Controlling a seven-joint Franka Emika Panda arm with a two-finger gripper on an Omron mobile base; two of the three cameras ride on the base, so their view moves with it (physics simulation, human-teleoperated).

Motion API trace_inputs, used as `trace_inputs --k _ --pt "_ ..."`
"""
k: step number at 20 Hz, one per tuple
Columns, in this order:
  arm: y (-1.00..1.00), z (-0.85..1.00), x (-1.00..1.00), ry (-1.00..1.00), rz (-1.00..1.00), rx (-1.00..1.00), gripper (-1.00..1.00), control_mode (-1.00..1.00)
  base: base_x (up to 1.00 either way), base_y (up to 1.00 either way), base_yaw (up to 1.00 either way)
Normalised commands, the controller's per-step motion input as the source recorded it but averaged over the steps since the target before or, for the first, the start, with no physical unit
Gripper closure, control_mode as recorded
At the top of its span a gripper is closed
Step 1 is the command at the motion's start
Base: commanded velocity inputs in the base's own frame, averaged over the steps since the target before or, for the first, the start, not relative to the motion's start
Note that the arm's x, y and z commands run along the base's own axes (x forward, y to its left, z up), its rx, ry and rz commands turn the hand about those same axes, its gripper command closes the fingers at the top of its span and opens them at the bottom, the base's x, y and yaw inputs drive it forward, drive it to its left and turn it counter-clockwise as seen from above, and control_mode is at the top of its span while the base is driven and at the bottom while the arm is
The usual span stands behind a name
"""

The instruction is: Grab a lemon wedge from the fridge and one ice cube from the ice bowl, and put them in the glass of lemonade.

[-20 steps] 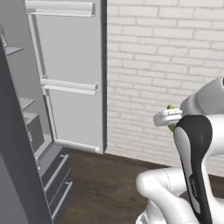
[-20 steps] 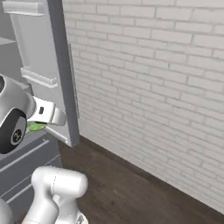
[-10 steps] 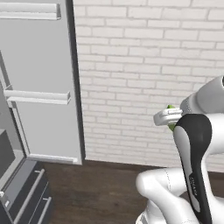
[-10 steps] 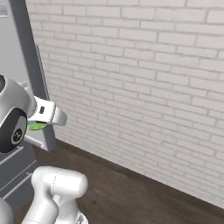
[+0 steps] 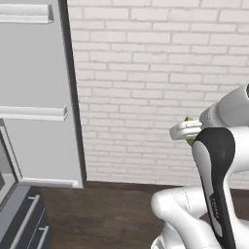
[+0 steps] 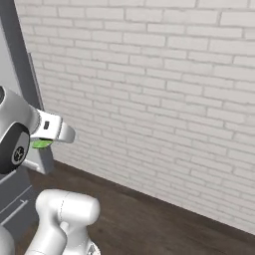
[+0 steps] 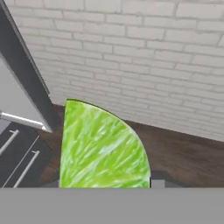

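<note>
Yellow-green lemon wedge (image 7: 103,146) stands upright in the claw (image 7: 105,183), point up.

White-painted brick wall (image 5: 160,73) spans the scene, mortar lines pale grey; dark brown wood-plank floor (image 6: 164,224) meets it along a straight base line; lighting flat and even, no strong shadows; wall surface bare, bricks laid in regular courses; floor boards run roughly along the wall.
</note>
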Motion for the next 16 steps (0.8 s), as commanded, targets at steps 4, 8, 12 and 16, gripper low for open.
trace_inputs --k 4,8,12,16 --pt "0.00 0.00 0.00 0.00 0.00 0.00 1.00 1.00 -0.70 0.15 -0.62" --pt "0.00 0.00 0.00 0.00 0.00 0.00 1.00 1.00 -1.00 0.01 -0.27" --pt "0.00 0.00 0.00 0.00 0.00 0.00 1.00 1.00 -1.00 -0.01 -0.04" --pt "0.00 0.00 0.00 0.00 0.00 0.00 1.00 1.00 -0.91 0.05 -0.35"
